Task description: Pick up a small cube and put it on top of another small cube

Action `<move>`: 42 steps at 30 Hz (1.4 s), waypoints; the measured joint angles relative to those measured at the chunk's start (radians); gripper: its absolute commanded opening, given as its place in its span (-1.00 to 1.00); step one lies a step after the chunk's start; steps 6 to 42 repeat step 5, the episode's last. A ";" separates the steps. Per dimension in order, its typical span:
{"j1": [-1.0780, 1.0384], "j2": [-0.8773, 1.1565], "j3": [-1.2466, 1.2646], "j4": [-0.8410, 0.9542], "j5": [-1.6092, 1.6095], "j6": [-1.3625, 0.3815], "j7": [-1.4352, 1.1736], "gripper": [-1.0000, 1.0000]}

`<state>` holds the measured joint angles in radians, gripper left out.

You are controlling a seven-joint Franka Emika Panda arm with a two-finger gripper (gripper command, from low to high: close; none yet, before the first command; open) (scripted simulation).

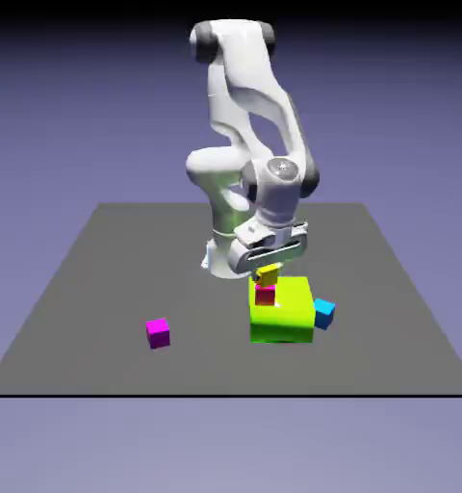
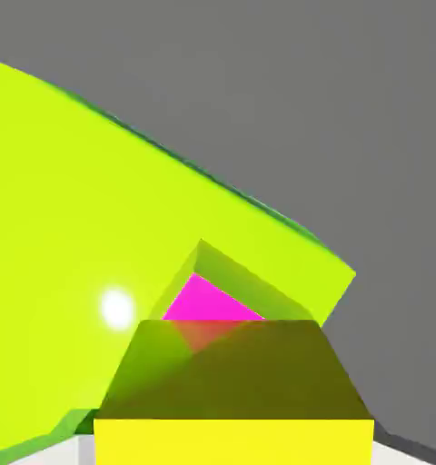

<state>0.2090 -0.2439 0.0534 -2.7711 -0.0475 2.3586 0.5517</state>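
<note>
The fingers [image 2: 233, 445] are closed around the yellow cube [image 1: 267, 276], held askew over the red cube [image 1: 265, 296]; if released off-centre, it could be tipped onto the green block [image 1: 281, 327].

Around and beneath the lime-green block [image 1: 281, 323], a dark grey tabletop [image 1: 100, 289] spreads out flat, its black-edged front nearer the camera than the block, while a plain blue-violet backdrop [image 1: 62, 116] rises beyond it, darkening to black high above, and light glares white on the block.
</note>
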 measured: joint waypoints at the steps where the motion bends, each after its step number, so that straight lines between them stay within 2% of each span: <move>1: 0.001 -0.026 0.000 0.017 0.003 -0.043 -0.003 1.00; 5: 0.007 -0.130 0.000 0.088 0.016 -0.217 -0.013 1.00; 42: 0.007 -0.130 0.000 0.088 0.016 -0.217 -0.013 1.00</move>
